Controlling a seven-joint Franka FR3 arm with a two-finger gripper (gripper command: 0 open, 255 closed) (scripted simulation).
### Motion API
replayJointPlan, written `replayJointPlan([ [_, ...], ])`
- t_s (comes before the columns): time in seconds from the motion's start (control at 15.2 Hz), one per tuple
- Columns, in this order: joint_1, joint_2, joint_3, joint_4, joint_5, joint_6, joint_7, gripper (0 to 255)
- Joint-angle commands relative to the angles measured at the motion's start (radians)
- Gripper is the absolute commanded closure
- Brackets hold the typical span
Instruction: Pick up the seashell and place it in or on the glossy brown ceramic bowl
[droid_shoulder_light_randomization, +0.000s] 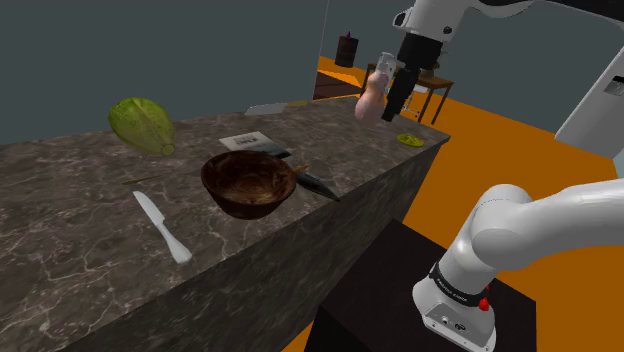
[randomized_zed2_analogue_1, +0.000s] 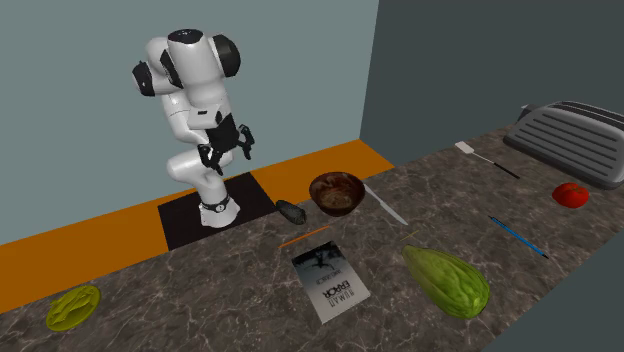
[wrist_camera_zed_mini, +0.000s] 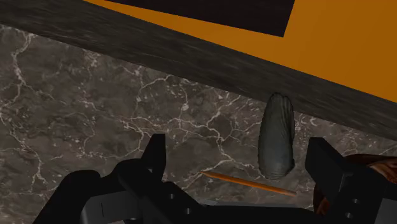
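The seashell (wrist_camera_zed_mini: 277, 135) is a dark grey oblong lying on the marble counter (droid_shoulder_light_randomization: 80, 230) near its edge. In the second exterior view the seashell (randomized_zed2_analogue_1: 291, 211) sits just beside the glossy brown bowl (randomized_zed2_analogue_1: 336, 192), on the side toward the arm. The bowl (droid_shoulder_light_randomization: 248, 183) stands upright with nothing in it, and the seashell (droid_shoulder_light_randomization: 318, 183) lies dark at its side. My black gripper (droid_shoulder_light_randomization: 393, 110) hangs open well above the counter's edge, holding nothing. In the wrist view the gripper (wrist_camera_zed_mini: 238, 159) looks down with its fingers wide apart, the shell far below them.
An orange pencil (wrist_camera_zed_mini: 248, 182) lies by the shell. A white knife (droid_shoulder_light_randomization: 162, 226), a booklet (randomized_zed2_analogue_1: 330, 282) and a green gourd (randomized_zed2_analogue_1: 445, 282) share the counter. Farther off are a tomato (randomized_zed2_analogue_1: 571, 194), a blue pen (randomized_zed2_analogue_1: 518, 236), a grey appliance (randomized_zed2_analogue_1: 575, 138) and a leafy green (randomized_zed2_analogue_1: 73, 307).
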Motion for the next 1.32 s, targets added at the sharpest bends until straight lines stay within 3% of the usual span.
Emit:
replayJointPlan([
  [0.0,0.000,0.000,0.000,0.000,0.000,0.000,0.000,0],
  [0.53,0.038,0.179,0.087,-0.066,0.058,0.196,0.033,0],
  [1.12,0.075,0.444,0.183,-0.056,0.094,0.401,0.071,0],
  [1.25,0.077,0.450,0.187,-0.078,0.097,0.429,0.071,0],
])
